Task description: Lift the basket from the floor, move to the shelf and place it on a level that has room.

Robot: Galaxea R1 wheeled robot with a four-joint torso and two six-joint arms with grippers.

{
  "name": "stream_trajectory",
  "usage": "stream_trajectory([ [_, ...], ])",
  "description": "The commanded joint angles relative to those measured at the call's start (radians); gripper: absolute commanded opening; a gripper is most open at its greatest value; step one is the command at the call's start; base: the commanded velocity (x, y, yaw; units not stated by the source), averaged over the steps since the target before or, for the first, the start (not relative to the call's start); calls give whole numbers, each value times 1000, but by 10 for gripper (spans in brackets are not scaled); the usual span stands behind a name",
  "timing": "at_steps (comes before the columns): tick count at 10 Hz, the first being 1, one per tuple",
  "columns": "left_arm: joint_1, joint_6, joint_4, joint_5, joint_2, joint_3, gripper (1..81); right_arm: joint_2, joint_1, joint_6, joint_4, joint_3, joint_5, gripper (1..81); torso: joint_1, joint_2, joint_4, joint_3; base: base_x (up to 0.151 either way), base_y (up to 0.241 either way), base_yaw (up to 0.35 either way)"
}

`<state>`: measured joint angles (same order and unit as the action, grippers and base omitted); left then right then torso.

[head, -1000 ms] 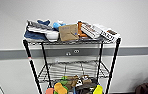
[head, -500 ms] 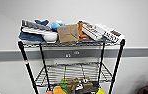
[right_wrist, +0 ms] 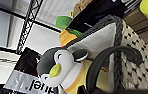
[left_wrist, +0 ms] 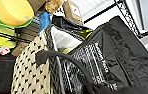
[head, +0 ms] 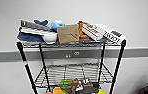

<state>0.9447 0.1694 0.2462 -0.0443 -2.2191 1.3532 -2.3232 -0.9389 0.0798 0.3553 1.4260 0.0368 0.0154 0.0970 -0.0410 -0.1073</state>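
1. Your pincers: the fingers are not clear in either wrist view, so you cannot tell whether they are wide, narrow or clamped. A dark curved handle (left_wrist: 65, 62) arcs close in front of the left wrist camera, and one like it (right_wrist: 107, 62) in front of the right, so both arms are probably carrying the basket by its handles.

2. The basket (left_wrist: 31, 75) sits right at the left wrist, its beige weave speckled with dark marks and edged by a grey braided rim. From the right wrist you see the same weave (right_wrist: 137, 62) and a pale lining. It looks lifted clear of the floor and level with the rack's lower goods, likely raised so it can go in over a tier's edge.

3. Inside it, seen from the right wrist, lies a penguin toy (right_wrist: 62, 67) with a yellow beak, and yellow beneath it.

4. Inside the basket stands a black bag with white print (left_wrist: 110, 57), and beside the basket a yellow sponge on a green dish (left_wrist: 11, 11), close enough to suggest you are against the rack.

5. The shelf (head: 25, 65) stands square ahead against a white wall. Its top tier (head: 72, 44) is crowded: boxes, a blue cloth, a brown packet (head: 68, 33).

6. The level (head: 72, 72) below is a bare wire grid with room; the tier of toys (head: 75, 86) under it is full.
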Motion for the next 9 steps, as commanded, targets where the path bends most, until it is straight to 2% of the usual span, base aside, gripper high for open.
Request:
stream_trajectory([
  [1,-138,1,-15,-16,16,-100,10,14,133,11,-16,-99,-18,10,0,0,0,0,0,0,0],
  [9,-232,2,-42,-19,143,-351,10,164,252,18,-29,-363,-20,10,0,0,0,0,0,0,0],
])
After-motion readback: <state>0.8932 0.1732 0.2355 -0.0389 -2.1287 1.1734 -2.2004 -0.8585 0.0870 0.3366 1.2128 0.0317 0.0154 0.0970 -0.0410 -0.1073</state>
